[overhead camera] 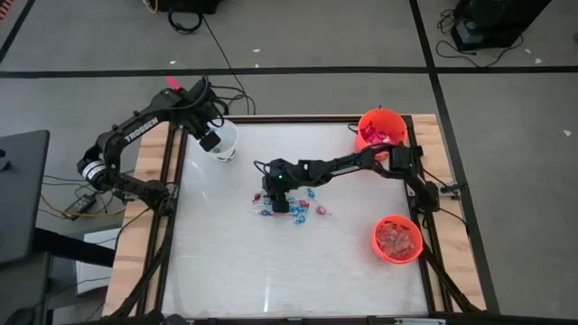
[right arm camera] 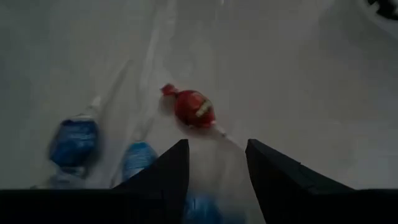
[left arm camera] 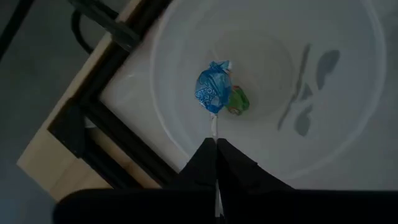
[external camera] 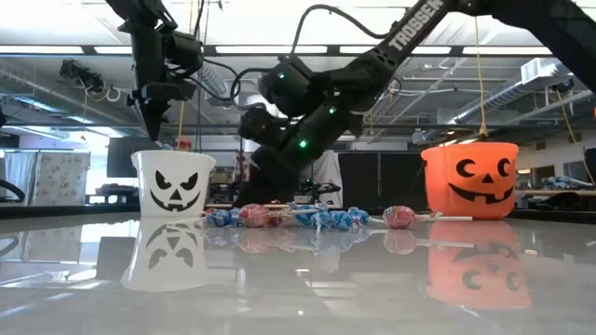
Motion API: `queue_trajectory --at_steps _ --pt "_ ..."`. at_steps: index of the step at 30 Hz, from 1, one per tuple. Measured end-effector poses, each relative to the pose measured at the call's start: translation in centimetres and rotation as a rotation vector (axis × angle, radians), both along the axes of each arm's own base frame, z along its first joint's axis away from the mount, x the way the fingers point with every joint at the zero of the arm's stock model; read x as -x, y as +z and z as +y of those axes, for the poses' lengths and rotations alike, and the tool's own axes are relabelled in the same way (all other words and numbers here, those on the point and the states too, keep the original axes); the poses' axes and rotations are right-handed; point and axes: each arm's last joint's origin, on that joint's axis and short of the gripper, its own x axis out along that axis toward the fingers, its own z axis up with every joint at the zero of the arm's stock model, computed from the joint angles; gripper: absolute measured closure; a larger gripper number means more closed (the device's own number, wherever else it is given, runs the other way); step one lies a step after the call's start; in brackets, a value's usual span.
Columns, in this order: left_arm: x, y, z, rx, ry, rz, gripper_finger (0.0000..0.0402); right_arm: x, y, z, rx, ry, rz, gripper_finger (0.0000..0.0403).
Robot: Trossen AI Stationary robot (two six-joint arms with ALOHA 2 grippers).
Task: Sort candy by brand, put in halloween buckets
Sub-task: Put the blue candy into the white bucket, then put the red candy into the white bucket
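My left gripper [left arm camera: 216, 142] hovers over the white bucket [overhead camera: 226, 142], shut on a blue-wrapped lollipop [left arm camera: 213, 90]. A green wrapped piece [left arm camera: 237, 101] lies on the bucket's floor below it. My right gripper [right arm camera: 217, 146] is open and low over the candy pile [overhead camera: 293, 206] at the table's middle. A red-wrapped lollipop [right arm camera: 194, 107] lies on the table just ahead of its fingertips, and blue-wrapped pieces [right arm camera: 74, 142] lie beside it. The right gripper touches nothing that I can see. My left gripper pinches the blue lollipop's thin white stick [left arm camera: 214, 129] at its free end, between the two shut fingertips. The fingers point down from above the white bucket's mouth. The lollipop is lifted clear, its wrapped head hanging below the fingers over the bucket's inside.
Two orange buckets stand on the table's right side, one at the far right corner [overhead camera: 379, 132] holding red packets, one nearer [overhead camera: 397, 239] with candy inside. In the low view the white bucket [external camera: 172, 181] and one orange bucket [external camera: 470, 177] show jack-o'-lantern faces. The near half of the table is bare.
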Motion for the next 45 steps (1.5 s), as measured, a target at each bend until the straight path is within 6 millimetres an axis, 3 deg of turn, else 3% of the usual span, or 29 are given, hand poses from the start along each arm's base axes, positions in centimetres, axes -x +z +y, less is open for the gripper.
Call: queue_trajectory --at_steps 3,8,12,15,20,25,29,35,41,45 --pt "0.0 -0.2 0.0 0.001 0.001 0.008 0.0364 -0.1 -0.2 -0.1 0.025 -0.011 0.001 0.0231" --pt "0.1 -0.3 0.0 -0.011 0.014 0.016 0.0280 -0.4 -1.1 -0.7 0.029 -0.014 -0.015 0.0231" --pt "0.1 -0.1 0.0 -0.013 0.049 0.010 0.0234 -0.4 -1.8 -1.4 -0.036 -0.012 -0.019 0.0241" --pt "0.0 0.5 -0.1 -0.023 0.045 -0.002 0.0224 -0.4 -1.9 -1.7 -0.074 -0.036 -0.011 0.0274" --pt "-0.6 2.1 -0.3 0.005 -0.012 -0.124 0.0233 -0.3 -1.9 -1.9 -0.085 -0.055 -0.005 0.0379" --pt "-1.6 2.9 -0.9 0.094 -0.147 -0.281 0.0236 -0.5 -1.5 -2.2 -0.141 -0.126 -0.004 0.0389" --pt "-2.4 2.5 -1.9 0.178 -0.318 -0.363 0.0236 -0.5 -0.2 -2.5 -0.159 -0.178 -0.027 0.0393" --pt "-3.3 1.8 -2.9 0.225 -0.442 -0.386 0.0233 -0.1 5.4 -3.3 -0.106 -0.231 -0.177 0.0393" --pt "-4.6 2.1 -3.7 0.210 -0.537 -0.445 0.0191 0.5 9.5 -3.8 -0.054 -0.224 -0.304 0.0393" --pt "-5.8 2.2 -4.5 0.187 -0.598 -0.466 0.0156 0.8 10.5 -4.0 -0.046 -0.230 -0.326 0.0393"
